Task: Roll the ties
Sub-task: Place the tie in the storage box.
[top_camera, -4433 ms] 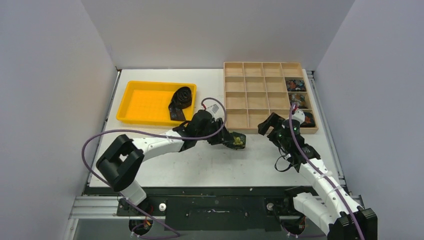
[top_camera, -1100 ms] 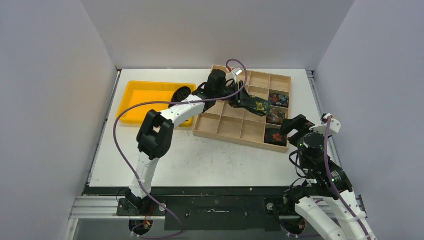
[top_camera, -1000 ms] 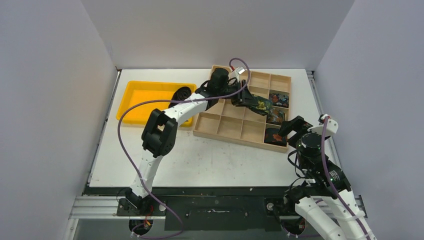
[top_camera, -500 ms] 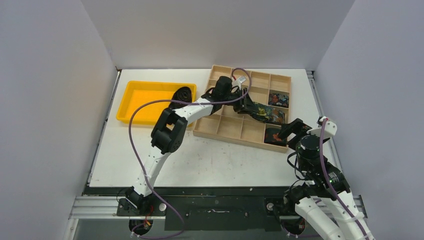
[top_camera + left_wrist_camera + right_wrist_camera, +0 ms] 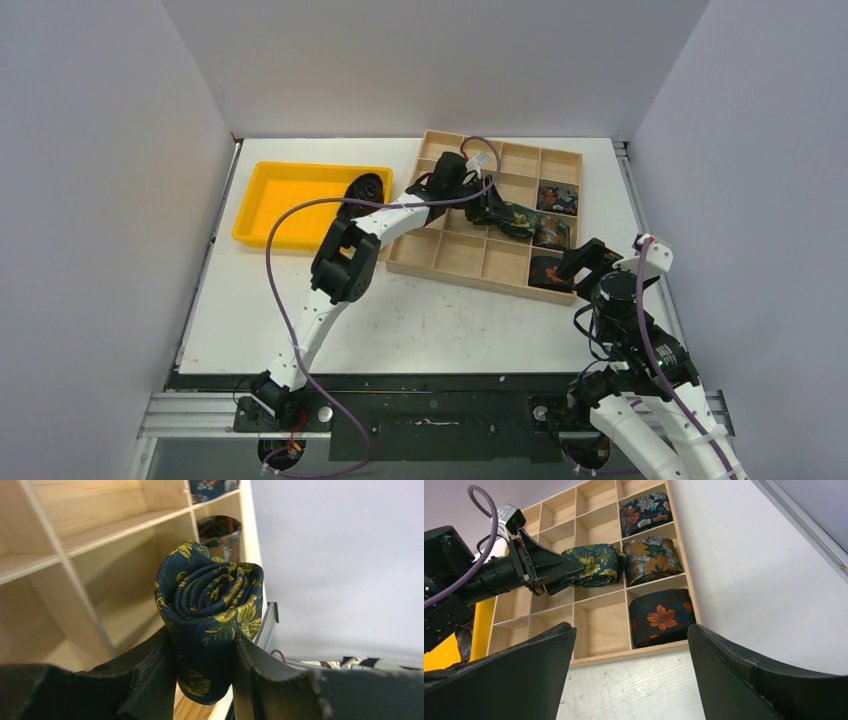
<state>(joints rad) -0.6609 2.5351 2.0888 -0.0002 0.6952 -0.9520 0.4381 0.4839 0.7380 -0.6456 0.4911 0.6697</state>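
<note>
The left gripper [image 5: 202, 652] clamped a coiled navy tie [image 5: 210, 600] with yellow florals over the wooden grid tray [image 5: 115, 530]; at its four o'clock the right gripper [image 5: 629, 645] gaped apart.

Robotics lab test cell, seen from above. A white table [image 5: 420, 320] fills the middle of the frame, boxed in by plain pale grey panels [image 5: 100, 200] at the left, top and right. Along the bottom edge run bare aluminium framing [image 5: 190, 408] and a black mounting plate [image 5: 430, 430]. Two white-and-black robot arms are bolted there, the left arm [image 5: 330, 270] at lower left and the right arm [image 5: 640, 345] at lower right. A purple cable [image 5: 270, 270] loops loosely off each arm. A yellow plastic tray [image 5: 290, 205] sits at upper left of the table, and a wooden box of square compartments [image 5: 460, 255] at upper centre.
</note>
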